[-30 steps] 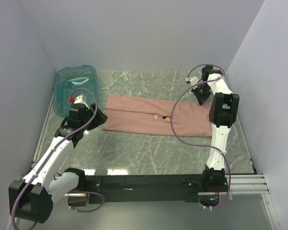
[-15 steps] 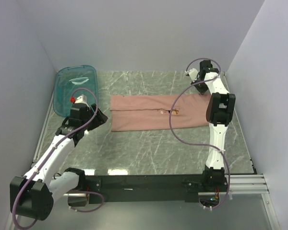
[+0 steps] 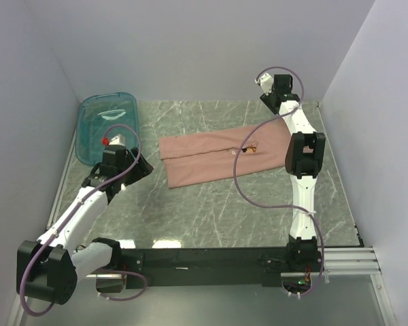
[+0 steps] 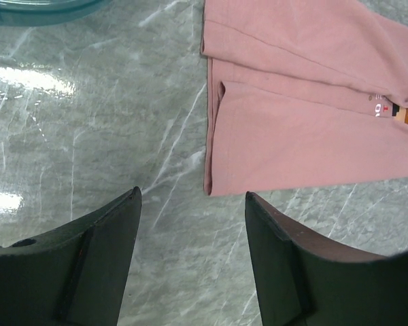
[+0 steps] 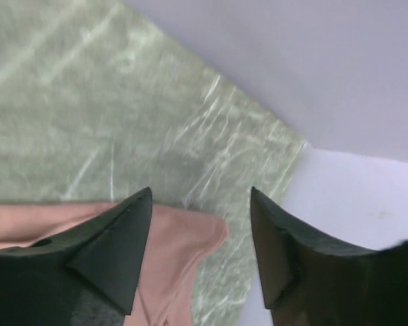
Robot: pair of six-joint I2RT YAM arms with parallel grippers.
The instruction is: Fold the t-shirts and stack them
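Observation:
The dusty-pink t-shirt (image 3: 221, 155) lies on the marble table as a long folded strip, slanting from front left up to the back right, with its small print (image 3: 250, 146) showing near the middle. My right gripper (image 3: 270, 89) is raised at the back right corner, above the shirt's far end, open and empty; in its wrist view the shirt's corner (image 5: 190, 238) lies below between the fingers (image 5: 115, 248). My left gripper (image 3: 141, 168) hovers open just left of the shirt's near left end (image 4: 258, 146), apart from it.
A teal see-through tub (image 3: 107, 124) lies at the back left, behind my left arm. White walls close in the table at the back and both sides. The black rail (image 3: 211, 258) with both arm bases runs along the near edge.
My right gripper pulled the shirt's right end toward the back right corner, then opened, let go and rose. The shirt now lies slanted. The left arm barely moved.

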